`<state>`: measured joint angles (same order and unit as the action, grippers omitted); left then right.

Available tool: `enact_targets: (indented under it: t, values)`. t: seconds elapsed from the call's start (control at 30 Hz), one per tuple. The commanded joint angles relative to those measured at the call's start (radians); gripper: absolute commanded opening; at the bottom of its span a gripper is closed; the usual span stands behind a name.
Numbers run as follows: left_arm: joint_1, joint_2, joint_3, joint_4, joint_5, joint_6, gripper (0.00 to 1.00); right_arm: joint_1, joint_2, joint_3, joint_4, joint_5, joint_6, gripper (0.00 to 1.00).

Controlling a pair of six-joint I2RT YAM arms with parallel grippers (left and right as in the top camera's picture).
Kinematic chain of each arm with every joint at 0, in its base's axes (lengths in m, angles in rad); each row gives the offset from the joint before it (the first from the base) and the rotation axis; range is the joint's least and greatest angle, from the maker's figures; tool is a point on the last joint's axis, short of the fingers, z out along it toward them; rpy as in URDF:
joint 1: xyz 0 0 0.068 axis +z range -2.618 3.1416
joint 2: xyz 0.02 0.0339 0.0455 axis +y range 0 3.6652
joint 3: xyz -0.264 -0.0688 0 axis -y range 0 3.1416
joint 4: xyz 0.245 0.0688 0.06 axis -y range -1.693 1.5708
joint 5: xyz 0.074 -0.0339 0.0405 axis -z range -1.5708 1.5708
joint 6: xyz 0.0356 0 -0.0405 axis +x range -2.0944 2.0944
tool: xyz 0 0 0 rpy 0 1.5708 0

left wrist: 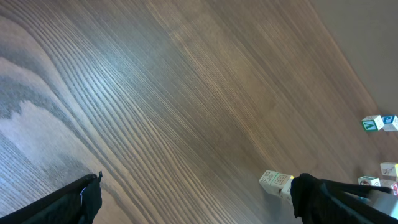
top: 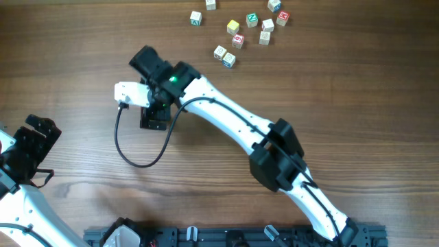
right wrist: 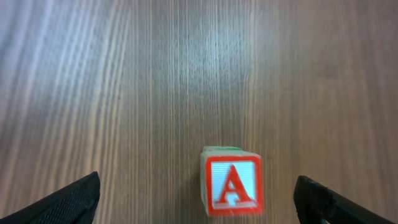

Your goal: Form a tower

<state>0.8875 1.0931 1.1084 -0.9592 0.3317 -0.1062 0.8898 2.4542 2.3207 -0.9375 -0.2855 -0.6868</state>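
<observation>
The tower (right wrist: 231, 185) is a small stack whose top cube has a white face with a red letter A. A green edge of the cube beneath shows behind it. It stands on the wooden table between the wide-apart fingers of my right gripper (right wrist: 199, 208), slightly right of centre and touching neither finger. From overhead, the right gripper (top: 154, 118) hangs over the stack and hides it. My left gripper (top: 31, 140) sits at the table's left edge, open and holding nothing. In its own view the left gripper (left wrist: 196, 208) faces bare wood.
Several loose letter cubes (top: 240, 31) lie scattered at the table's far side. Some of these cubes (left wrist: 379, 123) also show in the left wrist view. A black cable (top: 137, 154) loops from the right wrist. A dark rail (top: 240, 237) runs along the near edge.
</observation>
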Motion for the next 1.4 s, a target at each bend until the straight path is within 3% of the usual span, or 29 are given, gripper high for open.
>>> enact_targets:
  t: [0.0,0.33,0.7,1.17,1.37]
  values:
    - [0.007,0.003,0.019,0.002,0.016,0.021,1.00,0.004,0.033,-0.006,0.047,0.087,-0.016,1.00]
    - [0.006,0.006,0.019,0.001,0.016,0.021,1.00,0.003,0.061,-0.006,0.108,0.112,-0.024,1.00]
    - [0.007,0.309,0.018,0.002,0.016,0.021,1.00,-0.001,0.060,0.007,0.113,0.089,0.006,1.00]
    - [0.008,0.315,0.019,0.002,0.016,0.021,1.00,-0.043,0.058,0.014,0.087,0.072,-0.047,0.99]
    - [0.008,0.315,0.018,0.002,0.016,0.021,1.00,-0.067,0.058,0.014,0.037,-0.074,-0.047,1.00]
